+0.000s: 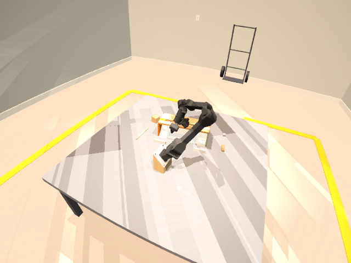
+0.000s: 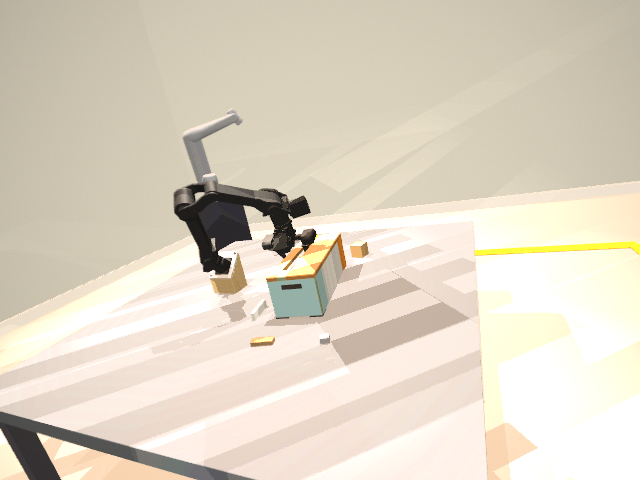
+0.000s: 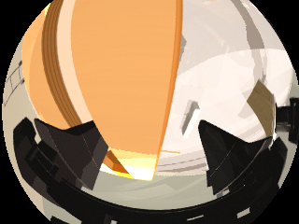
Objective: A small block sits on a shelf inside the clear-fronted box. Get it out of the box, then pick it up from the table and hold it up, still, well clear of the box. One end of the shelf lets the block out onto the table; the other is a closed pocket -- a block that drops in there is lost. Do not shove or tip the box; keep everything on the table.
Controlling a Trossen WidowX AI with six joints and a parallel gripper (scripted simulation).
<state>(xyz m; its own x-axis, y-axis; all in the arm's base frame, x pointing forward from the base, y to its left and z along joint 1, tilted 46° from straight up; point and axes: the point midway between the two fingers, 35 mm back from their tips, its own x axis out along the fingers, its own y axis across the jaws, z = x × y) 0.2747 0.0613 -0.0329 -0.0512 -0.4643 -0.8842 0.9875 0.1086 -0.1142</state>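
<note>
The box (image 1: 184, 132) has an orange top and stands mid-table; in the exterior view (image 2: 306, 281) its near end is teal with a dark slot (image 2: 292, 285). The orange top fills the left of the wrist view (image 3: 121, 56). I cannot see the shelf or a block inside the box in any view. My gripper (image 1: 173, 127) (image 2: 288, 241) is open and empty. It hovers just above the box's top at its edge, fingers pointing down and straddling that edge (image 3: 149, 152).
A tan cube (image 1: 154, 118) (image 2: 358, 249) lies on the table beyond the box. A thin stick (image 1: 141, 133), white bars (image 2: 257, 308) (image 3: 190, 115), a flat orange piece (image 2: 262, 340) and a small white cube (image 2: 324, 338) lie around it. The arm's base stands on a wooden pedestal (image 1: 162, 163).
</note>
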